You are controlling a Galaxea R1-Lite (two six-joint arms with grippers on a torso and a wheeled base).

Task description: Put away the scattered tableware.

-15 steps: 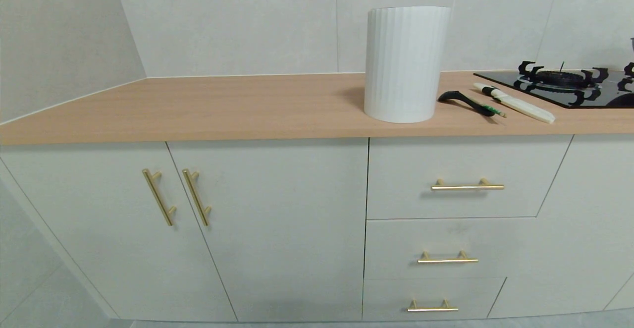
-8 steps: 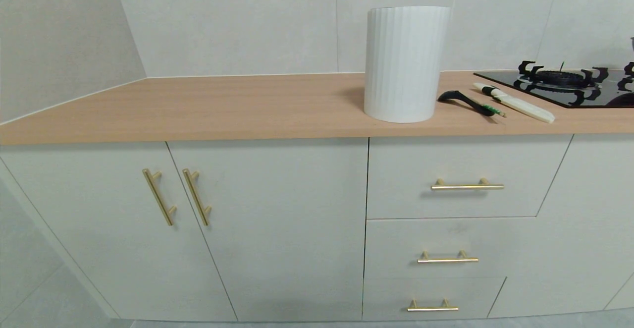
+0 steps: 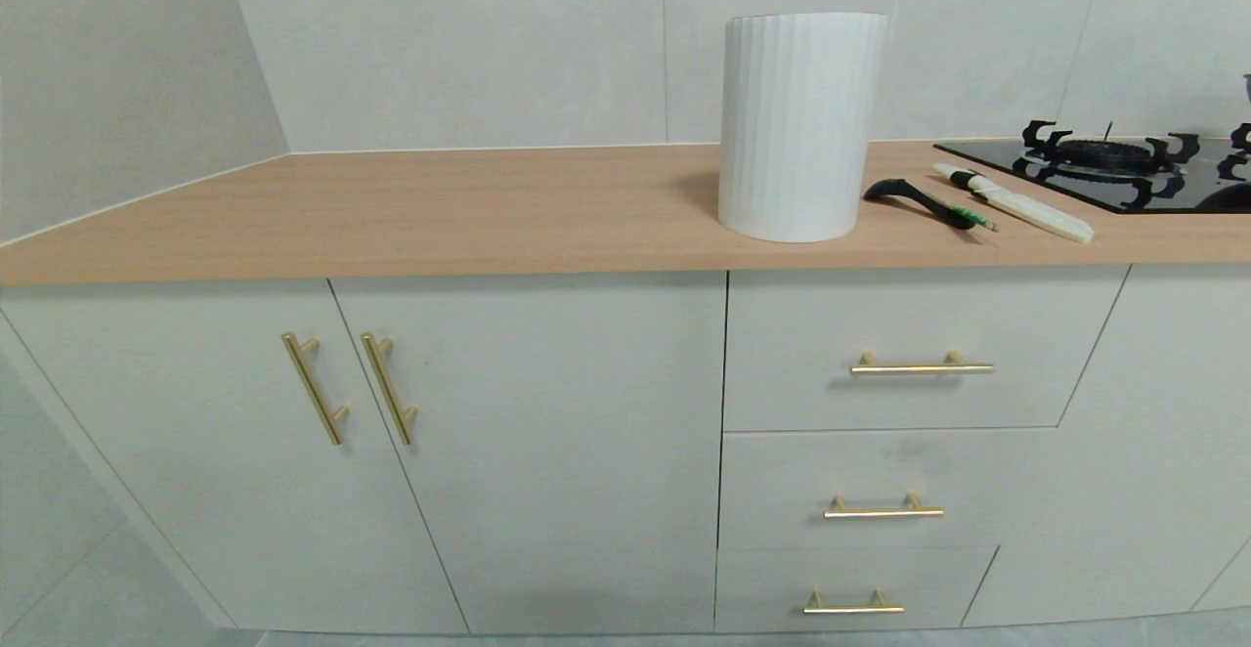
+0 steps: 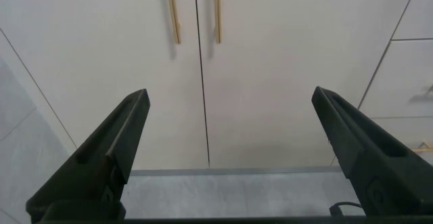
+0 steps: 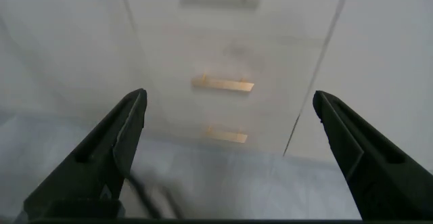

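A pale-tiled kitchen wall rises behind a long wood-grain countertop (image 3: 440,207), which sits on pale grey cabinets with slim brass bar handles. On the counter stands a tall white ribbed cylindrical container (image 3: 797,124), upright. Just beside it, towards the black glass gas hob (image 3: 1153,178), lie the scattered utensils: a black curved-handled utensil (image 3: 914,199), a thin green-tipped stick (image 3: 972,216) touching or overlapping it, and a long cream-white utensil with a black band (image 3: 1021,204) nearest the hob. All three lie flat on the wood, outside the container. Below the counter, two cabinet doors (image 3: 195,452) meet at a pair of vertical handles, and a stack of three drawers (image 3: 919,334) sits under the container. The left gripper (image 4: 230,97) is low in front of the double doors, its dark fingers spread wide with nothing between them. The right gripper (image 5: 230,97) faces the drawers, its fingers likewise spread apart and holding nothing.
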